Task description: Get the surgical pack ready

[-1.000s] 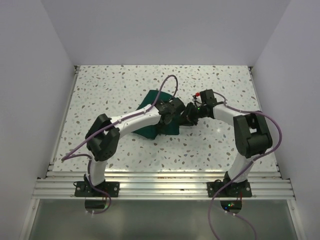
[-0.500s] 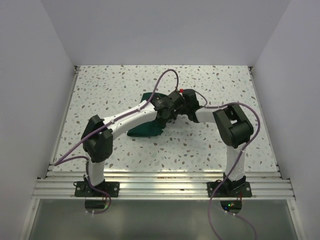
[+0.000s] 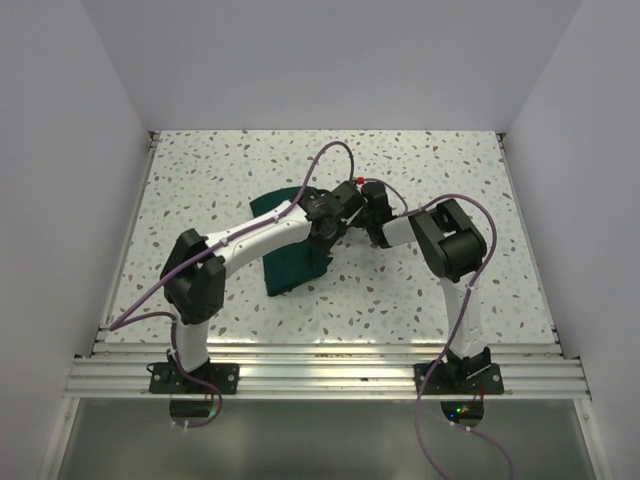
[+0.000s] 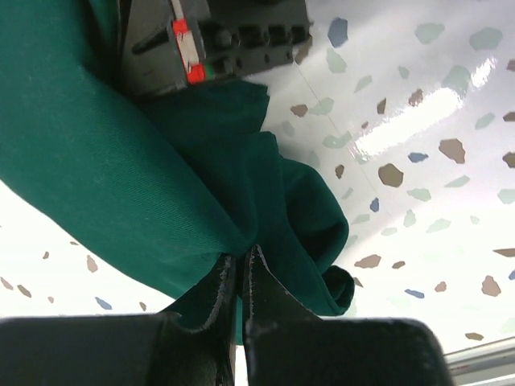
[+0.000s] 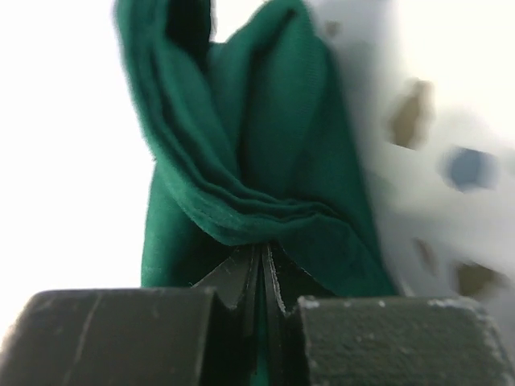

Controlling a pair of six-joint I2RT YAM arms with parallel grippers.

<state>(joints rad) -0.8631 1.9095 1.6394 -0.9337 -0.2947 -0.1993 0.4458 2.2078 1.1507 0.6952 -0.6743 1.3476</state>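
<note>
at their tips, the left pincer [image 4: 240,257] and right pincer [image 5: 263,252] (nearly touching) each clamp the dark green cloth drape [image 3: 290,265], which lies mostly back-left of them.

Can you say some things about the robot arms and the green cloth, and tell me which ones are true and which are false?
1. The left gripper and the right gripper both pinch the cloth. True.
2. The cloth is red. False: it is dark green.
3. The table is white with little coloured speckles. True.
4. The left gripper is wide open above the cloth. False: it is shut on a bunched fold of the cloth.
</note>
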